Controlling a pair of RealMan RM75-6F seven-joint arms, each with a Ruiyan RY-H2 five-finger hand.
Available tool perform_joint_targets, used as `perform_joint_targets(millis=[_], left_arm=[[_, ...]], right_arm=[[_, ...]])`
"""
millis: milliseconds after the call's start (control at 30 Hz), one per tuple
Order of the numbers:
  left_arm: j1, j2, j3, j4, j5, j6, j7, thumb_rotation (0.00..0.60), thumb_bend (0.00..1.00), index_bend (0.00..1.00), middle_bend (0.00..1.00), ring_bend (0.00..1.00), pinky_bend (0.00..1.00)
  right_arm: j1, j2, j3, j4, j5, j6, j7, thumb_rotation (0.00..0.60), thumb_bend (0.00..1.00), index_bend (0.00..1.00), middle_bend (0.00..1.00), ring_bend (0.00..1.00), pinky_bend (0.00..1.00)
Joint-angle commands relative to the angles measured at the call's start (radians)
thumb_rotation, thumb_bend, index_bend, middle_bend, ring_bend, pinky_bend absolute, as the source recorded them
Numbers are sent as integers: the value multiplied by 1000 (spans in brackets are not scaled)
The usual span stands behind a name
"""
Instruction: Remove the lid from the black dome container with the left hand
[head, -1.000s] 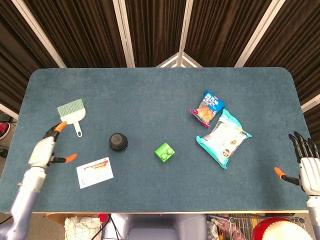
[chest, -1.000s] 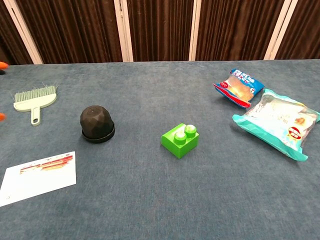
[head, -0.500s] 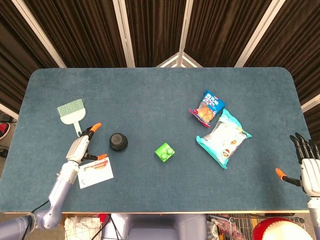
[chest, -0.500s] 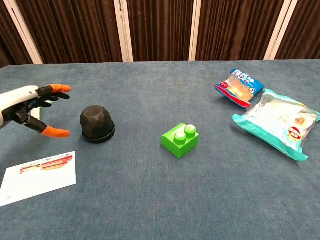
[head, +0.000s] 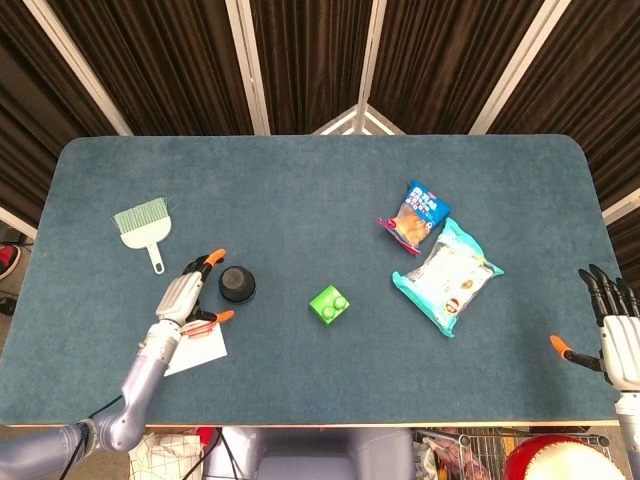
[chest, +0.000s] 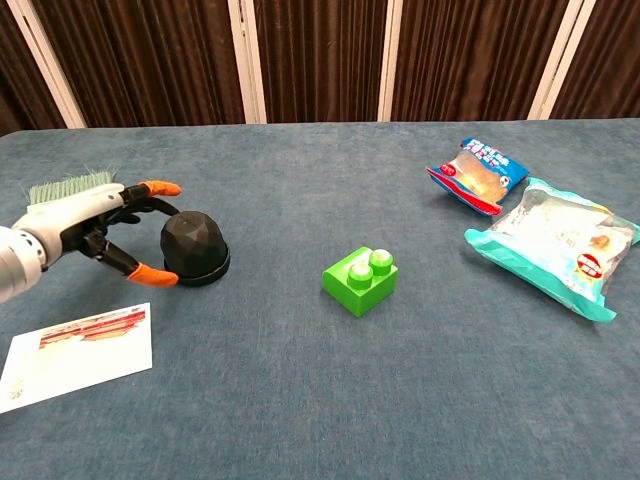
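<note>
Chest view: white card nearest on blue carpeted table, left hand spread and empty just beside black dome container with lid on, right hand out of view, dark curtains behind.

- Table: covered in matt, napped blue cloth.
- Dome: matt, faceted black plastic.
- Brick: glossy green plastic.
- Bags: shiny film.
</note>
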Motion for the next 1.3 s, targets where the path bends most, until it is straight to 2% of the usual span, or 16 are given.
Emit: perform_joint_targets(millis=[33, 467, 833, 1300], left_arm=[[-5, -13, 0, 12, -7, -1, 1, 600, 166, 51, 124, 0, 0], [-10, -92, 3, 134, 50, -11, -137, 600, 168, 51, 144, 0, 0], [-26, -117, 0, 181, 49, -37, -151, 600, 179, 51, 190, 0, 0], [-27, -123, -3, 184, 36, -29, -120, 600, 182, 51, 215, 0, 0]], right_arm=[[-2, 1, -1, -1, -1, 3, 3, 600, 209, 0, 9, 106, 11], [6, -5, -4, 5, -3, -14, 0, 600, 209, 0, 9, 106, 11], [6, -8, -10, 3, -5, -18, -7, 600, 209, 0, 9, 106, 11], [7, -5, -12, -3, -9, -19, -8, 600, 209, 0, 9, 107, 11]])
